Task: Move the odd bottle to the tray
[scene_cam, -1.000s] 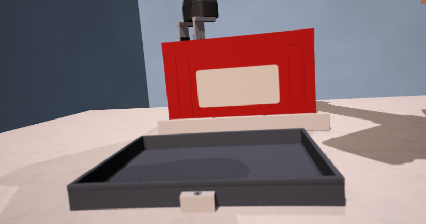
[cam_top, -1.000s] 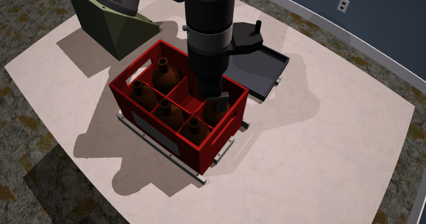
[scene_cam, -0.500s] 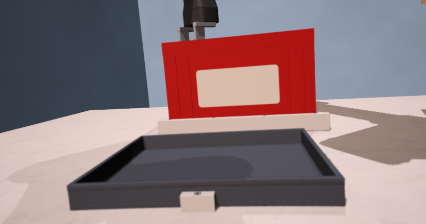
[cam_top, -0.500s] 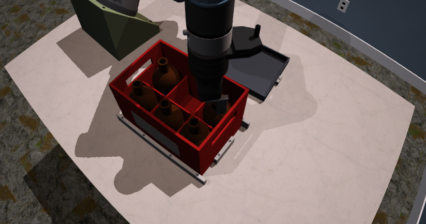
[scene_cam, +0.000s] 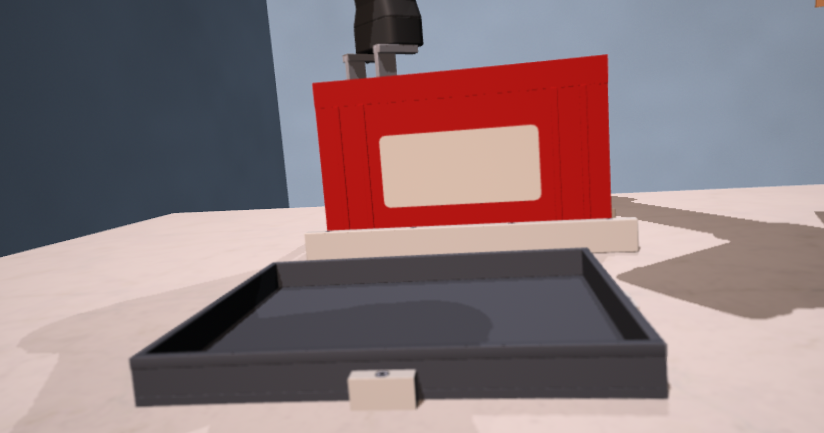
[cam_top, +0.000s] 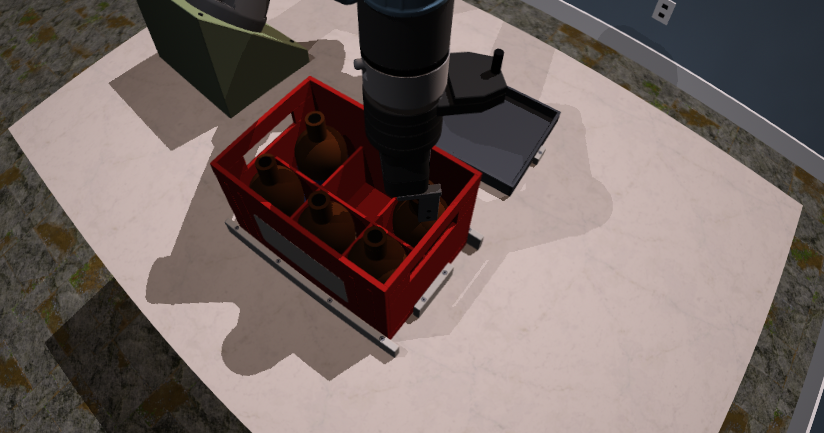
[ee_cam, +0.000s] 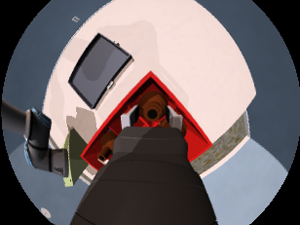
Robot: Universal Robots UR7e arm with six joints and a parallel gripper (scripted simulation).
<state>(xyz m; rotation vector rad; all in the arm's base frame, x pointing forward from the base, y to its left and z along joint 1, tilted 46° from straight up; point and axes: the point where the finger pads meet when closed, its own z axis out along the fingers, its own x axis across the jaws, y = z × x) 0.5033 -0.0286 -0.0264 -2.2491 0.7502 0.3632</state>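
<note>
The red crate [cam_top: 397, 309] [scene_cam: 461, 104] [ee_cam: 197, 145] stands with upright brown bottles in its compartments. My gripper [cam_top: 420, 208] [scene_cam: 370, 72] [ee_cam: 152, 110] points down, open, its fingers on either side of the neck of the bottle [cam_top: 406, 225] [ee_cam: 153, 105] in the tray-side row, right end in the top view. In that row, another bottle [cam_top: 321, 156] stands at the left end and the middle compartment is empty. The near row holds a left bottle [cam_top: 277, 188], a middle bottle [cam_top: 328, 225] and a right bottle [cam_top: 373, 260]. The tray [cam_top: 490, 144] [scene_cam: 230, 378] [ee_cam: 97, 67] is empty. Neck differences cannot be told.
Pale strips [cam_top: 328, 298] [scene_cam: 461, 239] lie along the crate's sides, and a small block [scene_cam: 382, 392] touches the tray's edge. The green wedge-shaped base [cam_top: 213, 66] [ee_cam: 74, 155] stands left of the crate. The crate's walls and dividers surround the fingers closely.
</note>
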